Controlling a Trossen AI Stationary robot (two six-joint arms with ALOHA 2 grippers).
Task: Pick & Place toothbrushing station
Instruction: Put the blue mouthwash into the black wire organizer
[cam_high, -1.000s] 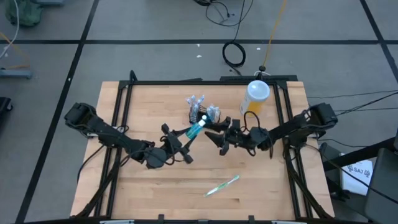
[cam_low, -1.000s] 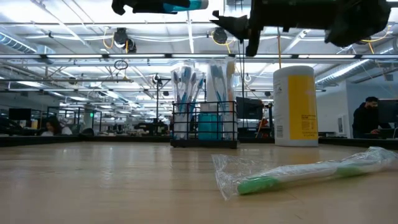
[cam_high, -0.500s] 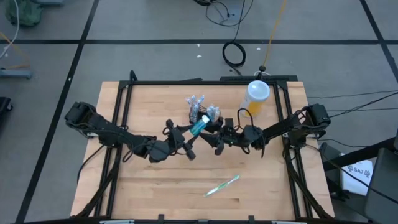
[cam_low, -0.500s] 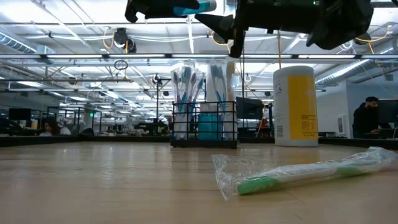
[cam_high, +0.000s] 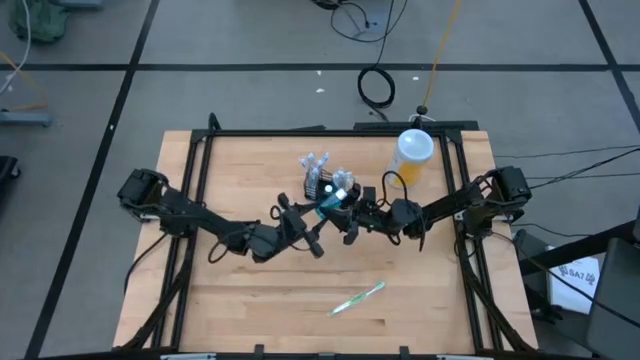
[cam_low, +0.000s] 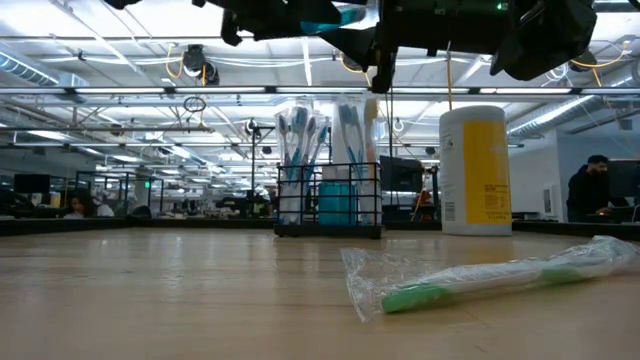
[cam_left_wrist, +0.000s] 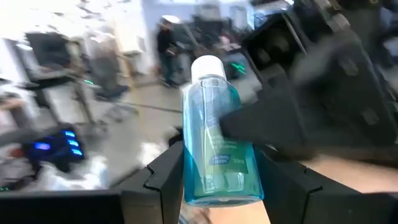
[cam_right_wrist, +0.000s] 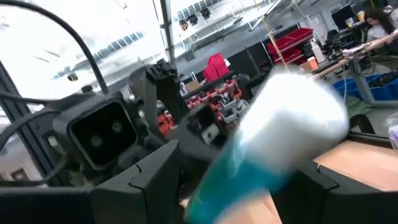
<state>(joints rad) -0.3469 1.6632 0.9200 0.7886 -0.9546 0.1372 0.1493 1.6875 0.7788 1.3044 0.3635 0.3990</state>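
Blue-tinted and clear, a small mouthwash bottle with a white cap sits clamped between the two dark fingers of the left end effector, its cap pointing forward toward the right arm. In the high view that end effector hangs above the middle of the tabletop, and the bottle's cap end reaches just short of the toothbrushing station, the black wire caddy that stands a little beyond the meeting point of the two arms, already stocked with wrapped toothbrushes. Straight ahead of the left end effector, nearly tip to tip with it, the right end effector has its jaws about half open; its wrist view shows the bottle's white cap between its fingers but not yet pinched, so I judge it empty. The step in hand looks like a handover of the bottle in mid-air, or a joint approach to the caddy, which the low view shows directly below and behind both end effectors. Next, the right jaws would need to close squarely on the cap end before the left lets go, then lower the bottle upright into a free compartment. Beyond the right end effector stands a yellow bottle; nearer the front edge lies a wrapped green toothbrush.
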